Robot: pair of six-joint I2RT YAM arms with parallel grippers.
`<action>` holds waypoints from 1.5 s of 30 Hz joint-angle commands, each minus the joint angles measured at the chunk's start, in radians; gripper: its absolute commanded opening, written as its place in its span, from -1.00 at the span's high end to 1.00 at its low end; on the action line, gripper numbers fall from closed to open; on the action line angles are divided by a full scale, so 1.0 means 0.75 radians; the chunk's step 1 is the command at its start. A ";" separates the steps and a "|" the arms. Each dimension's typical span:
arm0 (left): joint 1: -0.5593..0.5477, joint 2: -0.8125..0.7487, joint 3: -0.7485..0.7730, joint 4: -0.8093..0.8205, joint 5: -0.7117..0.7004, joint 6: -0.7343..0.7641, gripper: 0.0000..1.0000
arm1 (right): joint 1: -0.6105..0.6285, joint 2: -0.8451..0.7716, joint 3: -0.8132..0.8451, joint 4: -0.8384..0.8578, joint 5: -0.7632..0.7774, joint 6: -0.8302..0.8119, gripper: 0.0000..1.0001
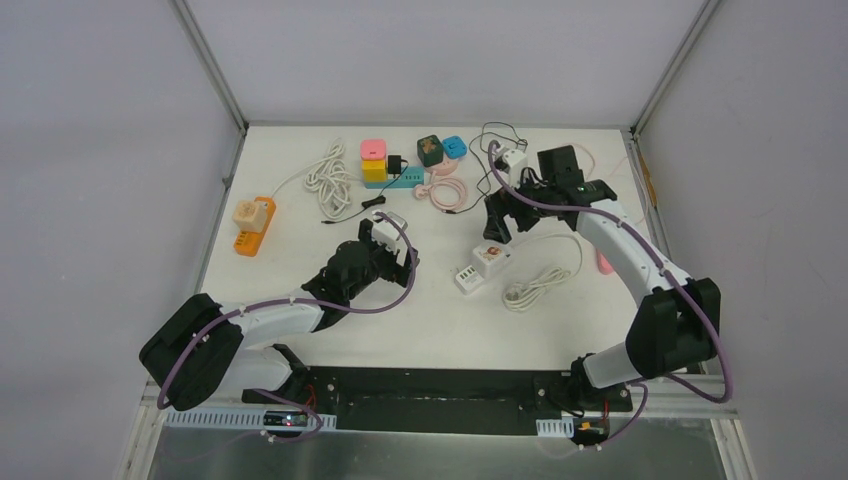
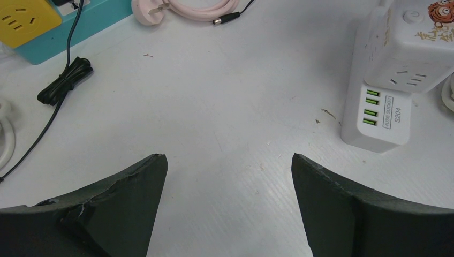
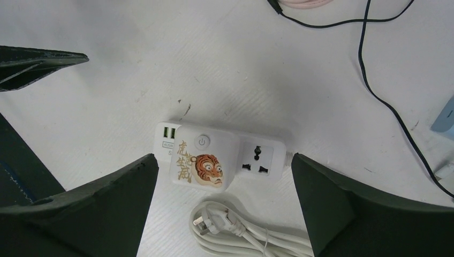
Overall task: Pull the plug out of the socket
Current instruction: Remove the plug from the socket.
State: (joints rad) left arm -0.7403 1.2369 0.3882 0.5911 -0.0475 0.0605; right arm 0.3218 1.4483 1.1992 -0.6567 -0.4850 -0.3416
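Note:
A white cube plug with a tiger face (image 3: 206, 160) sits plugged on the white socket strip (image 3: 258, 159), mid-table (image 1: 470, 278). My right gripper (image 3: 224, 156) hovers open just above it (image 1: 507, 222), one finger on each side of the cube and strip, touching neither. The strip's own white cord and loose plug (image 3: 219, 225) lie beside it. My left gripper (image 2: 228, 155) is open over bare table, left of the strip (image 2: 377, 120) and cube (image 2: 412, 48), with nothing between its fingers.
At the back stand a teal strip (image 1: 400, 181) with yellow and pink cubes, a coiled white cable (image 1: 330, 175), a pink cable (image 1: 447, 190), dark green (image 1: 430, 150) and blue (image 1: 455, 147) cubes and a black adapter (image 1: 513, 158). An orange strip (image 1: 255, 228) lies far left.

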 commanded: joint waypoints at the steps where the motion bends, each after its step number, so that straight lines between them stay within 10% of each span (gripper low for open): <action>1: -0.009 -0.026 -0.001 0.055 -0.011 0.012 -0.79 | 0.062 0.056 0.088 -0.021 0.042 0.018 -0.99; 45: -0.009 -0.040 -0.016 0.068 -0.008 0.013 -0.80 | 0.236 0.229 0.096 -0.111 0.303 -0.083 -1.00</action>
State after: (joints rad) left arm -0.7403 1.2354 0.3878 0.5915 -0.0475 0.0612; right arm 0.4946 1.6310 1.2396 -0.7612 -0.2890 -0.4232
